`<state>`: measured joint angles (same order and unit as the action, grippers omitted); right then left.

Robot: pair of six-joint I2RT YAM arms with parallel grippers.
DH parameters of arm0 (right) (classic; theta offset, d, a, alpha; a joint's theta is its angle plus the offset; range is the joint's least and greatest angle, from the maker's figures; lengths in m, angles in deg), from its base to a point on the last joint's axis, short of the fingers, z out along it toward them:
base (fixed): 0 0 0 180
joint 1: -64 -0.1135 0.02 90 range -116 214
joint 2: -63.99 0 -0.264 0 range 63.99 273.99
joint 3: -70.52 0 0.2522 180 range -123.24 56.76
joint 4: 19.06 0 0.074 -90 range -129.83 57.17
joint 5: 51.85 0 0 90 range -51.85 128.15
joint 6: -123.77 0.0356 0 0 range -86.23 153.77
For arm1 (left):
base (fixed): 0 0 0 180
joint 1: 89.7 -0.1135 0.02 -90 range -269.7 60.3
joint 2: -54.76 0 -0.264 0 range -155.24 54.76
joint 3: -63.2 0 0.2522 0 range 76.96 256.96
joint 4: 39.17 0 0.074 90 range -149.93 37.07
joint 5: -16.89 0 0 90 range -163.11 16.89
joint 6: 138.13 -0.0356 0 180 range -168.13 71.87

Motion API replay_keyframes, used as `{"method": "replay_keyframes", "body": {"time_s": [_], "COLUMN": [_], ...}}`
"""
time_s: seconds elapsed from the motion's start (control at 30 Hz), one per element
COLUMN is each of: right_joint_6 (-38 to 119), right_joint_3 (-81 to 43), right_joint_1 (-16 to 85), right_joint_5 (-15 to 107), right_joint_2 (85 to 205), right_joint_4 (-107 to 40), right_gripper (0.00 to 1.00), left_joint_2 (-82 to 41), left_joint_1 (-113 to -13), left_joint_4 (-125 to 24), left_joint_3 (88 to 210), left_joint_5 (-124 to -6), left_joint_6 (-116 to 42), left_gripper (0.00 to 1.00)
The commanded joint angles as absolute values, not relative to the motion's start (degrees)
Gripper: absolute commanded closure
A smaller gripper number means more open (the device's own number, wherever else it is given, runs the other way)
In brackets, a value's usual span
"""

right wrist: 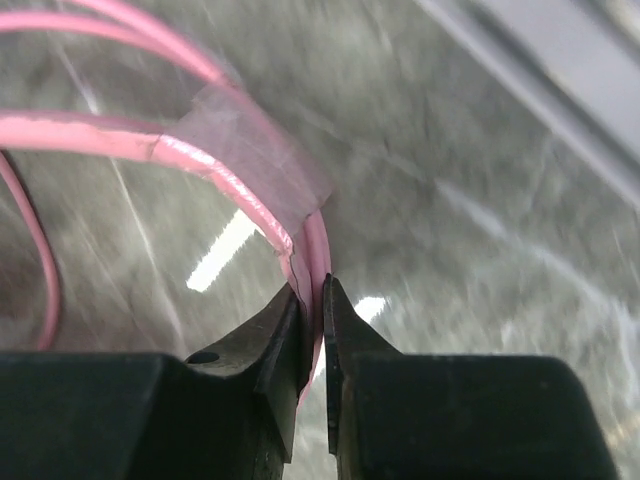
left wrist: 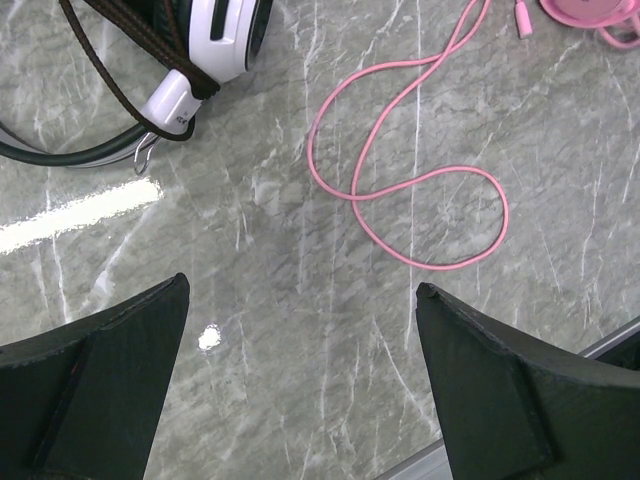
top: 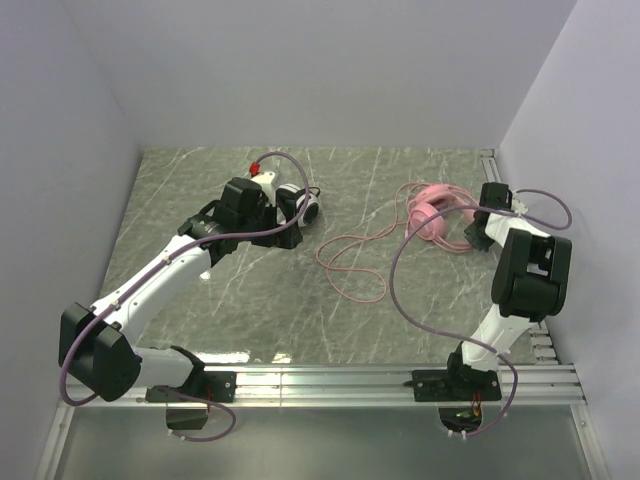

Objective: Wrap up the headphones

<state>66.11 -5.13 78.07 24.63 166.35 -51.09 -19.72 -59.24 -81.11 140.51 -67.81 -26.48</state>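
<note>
At right, the right gripper (right wrist: 312, 300) pinches the pink plastic over-ear headset (top: 432, 212) by its band, presumably steadying it for wrapping; the left gripper (left wrist: 302, 288) hangs wide, empty.

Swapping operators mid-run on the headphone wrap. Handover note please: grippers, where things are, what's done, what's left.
Left gripper: open and empty, hanging over the table just short of the black-and-white headset.
Right gripper: pinched shut on a thin pink part of the pink headset, at the far right of the table.
Pink cable: lying in loose loops on the table between the two headsets.
Done: black-and-white headset wrapped with its black cord.
Left: wind the pink cable around its headset.
</note>
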Motion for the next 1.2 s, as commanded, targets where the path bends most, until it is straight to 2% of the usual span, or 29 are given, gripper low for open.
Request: {"method": "replay_keyframes", "body": {"time_s": [0.0, 0.2, 0.47, 0.6, 0.77, 0.87, 0.9, 1.17], "right_joint_6": [67.3, 73.5, 73.8, 72.2, 68.9, 66.3, 65.6, 61.7], "right_joint_3": [-1.4, 1.9, 5.9, 6.7, 6.3, 8.0, 8.5, 7.1], "right_joint_1": [76.2, 68.7, 66.8, 66.8, 67.3, 69.9, 70.3, 72.6], "right_joint_5": [27.9, 25.2, 25.8, 27.7, 27.1, 31.5, 33.2, 36.5], "right_joint_2": [160.7, 155.0, 152.7, 153.1, 153.8, 153.5, 152.6, 155.2], "right_joint_4": [-55.0, -61.0, -59.5, -56.7, -54.7, -51.6, -49.7, -47.9], "right_gripper": [0.96, 0.94, 0.59, 0.52, 0.49, 0.48, 0.44, 0.44], "left_joint_2": [-19.2, -19.1, -19.0, -19.1, -19.3, -19.3, -19.4, -19.5], "left_joint_1": [-58.9, -58.9, -58.6, -58.5, -58.5, -58.4, -58.2, -58.1], "left_joint_4": [-80.3, -80.4, -80.4, -80.4, -80.4, -80.4, -80.4, -80.4], "left_joint_3": [140.8, 140.7, 140.7, 140.6, 140.6, 140.6, 140.6, 140.6], "left_joint_5": [-66.2, -65.5, -65.3, -65.3, -64.8, -64.6, -64.5, -64.1], "left_joint_6": [-27.6, -27.6, -27.7, -27.7, -27.8, -27.9, -28.0, -28.1], "left_gripper": [0.01, 0.01, 0.01, 0.01, 0.01, 0.01, 0.01, 0.01]}}
